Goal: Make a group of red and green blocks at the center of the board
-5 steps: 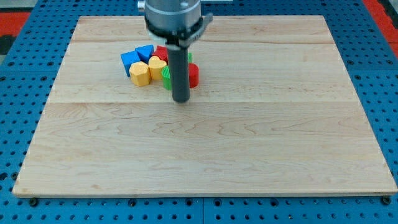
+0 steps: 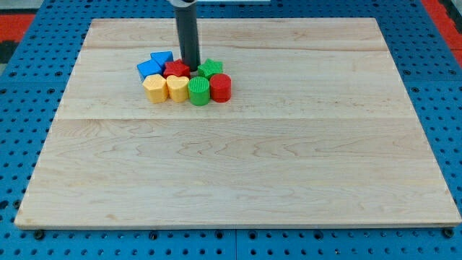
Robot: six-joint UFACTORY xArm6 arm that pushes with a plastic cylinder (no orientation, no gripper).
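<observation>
The blocks sit in one tight cluster at the board's upper left of centre. A red cylinder (image 2: 221,87) is at the cluster's right, a green cylinder (image 2: 198,91) to its left. A green star-like block (image 2: 211,69) and a red star-like block (image 2: 175,70) lie behind them. Two yellow blocks (image 2: 154,88) (image 2: 177,87) are on the front left. Two blue blocks (image 2: 149,68) (image 2: 162,58) are at the back left. My tip (image 2: 191,67) stands at the cluster's top edge, between the red star block and the green star block.
The wooden board (image 2: 238,173) lies on a blue pegboard table (image 2: 22,108). The board's edges run close to the view's left, right and bottom sides.
My rod moved from the cluster's front, near the red and green cylinders, up to its back edge. The arm's head has moved back, mostly out of view. The blocks shifted slightly.
</observation>
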